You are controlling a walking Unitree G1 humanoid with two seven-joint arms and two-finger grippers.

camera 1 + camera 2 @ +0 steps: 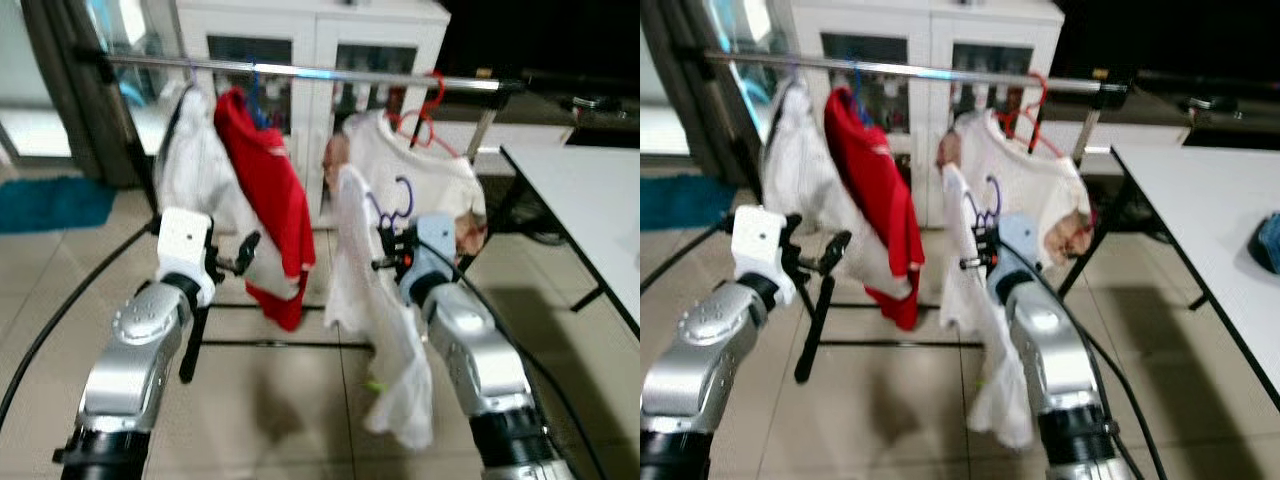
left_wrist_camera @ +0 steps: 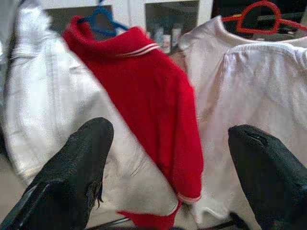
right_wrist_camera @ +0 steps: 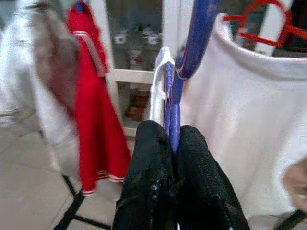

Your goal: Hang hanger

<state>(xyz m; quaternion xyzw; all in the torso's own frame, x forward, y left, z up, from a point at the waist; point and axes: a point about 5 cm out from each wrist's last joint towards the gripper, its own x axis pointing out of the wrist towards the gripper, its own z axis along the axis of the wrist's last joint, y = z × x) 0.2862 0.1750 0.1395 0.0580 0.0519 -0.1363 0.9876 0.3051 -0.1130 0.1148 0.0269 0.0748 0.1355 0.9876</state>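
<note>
Left eye view: a clothes rail (image 1: 300, 72) crosses the top of the frame, carrying a red shirt (image 1: 265, 190) and white garments. At centre, the right gripper (image 1: 385, 250) holds a purple hanger (image 1: 400, 205) with a white shirt (image 1: 375, 320) below the rail.

Left wrist view: the left gripper (image 2: 168, 163) is spread wide and empty.

Right wrist view: the fingers (image 3: 148, 163) pinch the hanger; a glass-door cabinet (image 3: 134, 52) behind holds jars.

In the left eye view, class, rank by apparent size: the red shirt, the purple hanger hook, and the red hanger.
1. red shirt
2. red hanger
3. purple hanger hook, though it hangs nearer the camera, so its true size is unsure.
</note>
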